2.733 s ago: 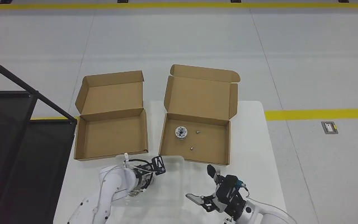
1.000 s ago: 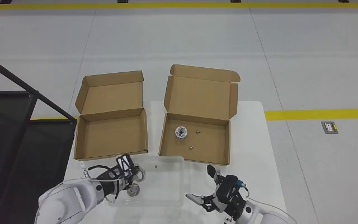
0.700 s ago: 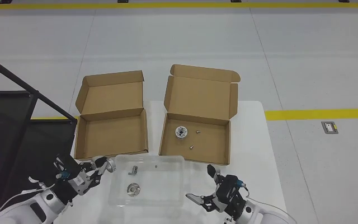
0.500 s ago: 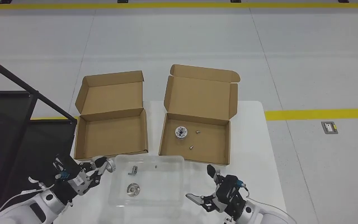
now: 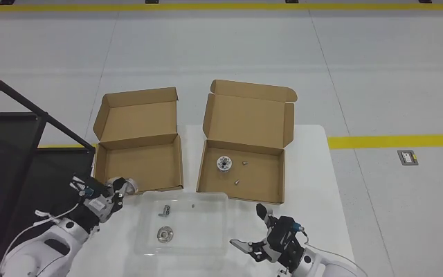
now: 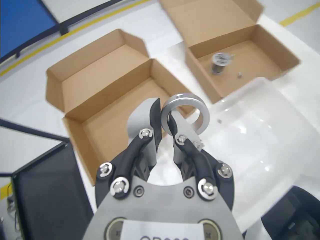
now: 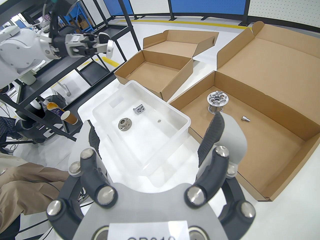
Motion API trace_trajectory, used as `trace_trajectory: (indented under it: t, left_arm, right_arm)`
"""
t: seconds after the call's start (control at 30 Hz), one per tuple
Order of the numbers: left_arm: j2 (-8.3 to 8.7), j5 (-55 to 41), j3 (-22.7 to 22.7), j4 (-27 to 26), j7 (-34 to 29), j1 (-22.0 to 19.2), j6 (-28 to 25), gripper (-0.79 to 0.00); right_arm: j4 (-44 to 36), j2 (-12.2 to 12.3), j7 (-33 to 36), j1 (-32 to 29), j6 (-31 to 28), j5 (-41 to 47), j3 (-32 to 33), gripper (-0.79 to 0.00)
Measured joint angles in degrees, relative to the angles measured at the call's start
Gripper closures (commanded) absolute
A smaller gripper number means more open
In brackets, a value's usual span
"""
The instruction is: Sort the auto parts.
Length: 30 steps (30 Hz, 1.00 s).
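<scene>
My left gripper (image 6: pixel 163 122) is shut on the rim of a silver metal ring (image 6: pixel 185 112). It hangs in the air near the front left corner of the empty left cardboard box (image 5: pixel 138 170), where the ring (image 5: pixel 129 185) sits just off the box's front wall. The clear plastic bin (image 5: pixel 201 232) holds a flanged round part (image 5: pixel 165 235), a small bracket (image 5: pixel 164 210) and a tiny piece (image 5: pixel 192 205). The right cardboard box (image 5: pixel 259 176) holds a round hub (image 5: pixel 223 163) and two small bolts. Near the table's front, right of the bin, my right gripper (image 7: pixel 155 128) stands open with nothing in it.
A black shelf rack (image 5: pixel 34 173) stands just left of the table (image 5: pixel 311 194). Both box lids stand open toward the far side. A paper cup (image 7: pixel 67 117) and a bottle sit low beside the rack. Bare tabletop lies right of the right box.
My left gripper has lifted the ring out of the bin, swung left, then moved toward the left box's front corner. The right arm has kept still.
</scene>
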Motion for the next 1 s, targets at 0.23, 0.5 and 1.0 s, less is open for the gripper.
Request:
trace_trajectory:
  t: [0.23, 0.5, 1.0]
  left_arm:
    - [-0.32, 2.56, 9.20, 18.76, -8.93, -17.86, 6.04, 0.000]
    - [-1.51, 8.53, 18.36, 40.53, -10.04, -33.81, 10.14, 0.000]
    - [-3.82, 11.25, 26.65, 62.34, -7.92, -47.32, 12.92, -0.111]
  right_arm:
    - [0.00, 0.00, 0.00, 0.00, 0.00, 0.00, 0.00, -0.785]
    - [0.00, 0.00, 0.00, 0.00, 0.00, 0.00, 0.00, -0.785]
    - [0.00, 0.00, 0.00, 0.00, 0.00, 0.00, 0.00, -0.785]
